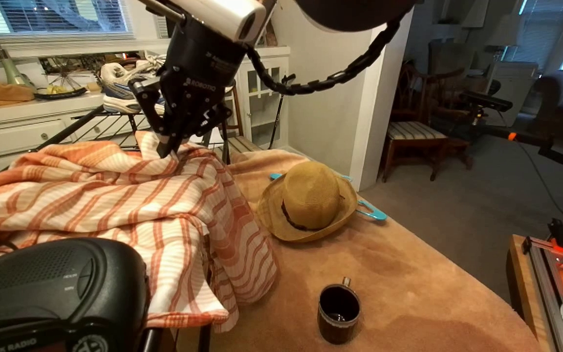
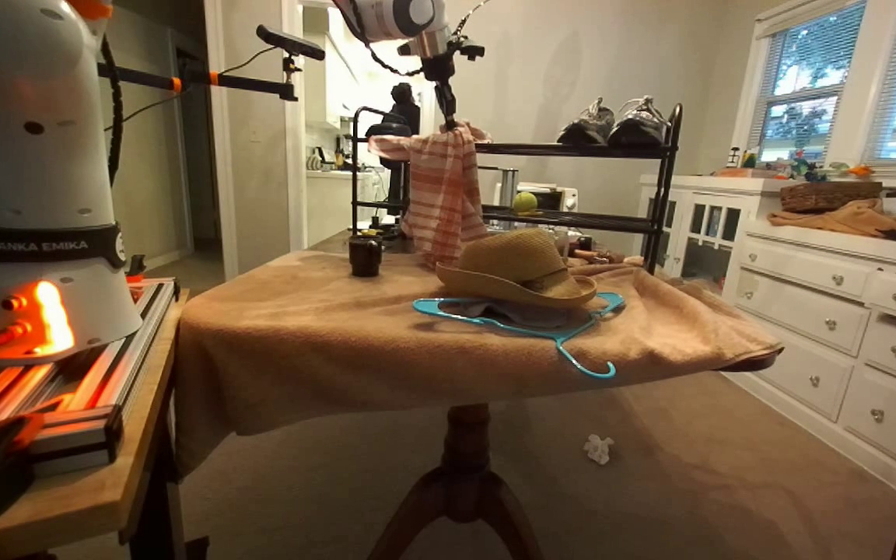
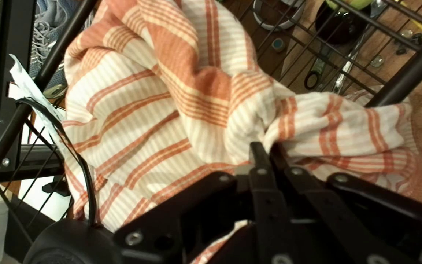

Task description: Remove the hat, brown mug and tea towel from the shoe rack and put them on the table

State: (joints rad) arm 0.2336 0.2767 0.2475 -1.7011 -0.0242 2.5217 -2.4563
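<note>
The cloth-covered table point(image 1: 423, 278) here carries the mug point(image 1: 338, 315), upright, the hat point(image 1: 311, 200), crown up, and a blue hanger point(image 2: 559, 339) at the hat's brim (partly beneath it or not, I can't tell). Atop the black rack point(image 2: 553, 150) lie shoes point(image 2: 638, 128), a radio point(image 1: 56, 293) and the rumpled towel point(image 1: 164, 210), one end hanging down.

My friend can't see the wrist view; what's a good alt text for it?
A black end effector, shut, appears to pinch a fold of a striped orange-and-cream tea towel bunched over a black wire shoe rack. A laced shoe shows at upper left.
</note>
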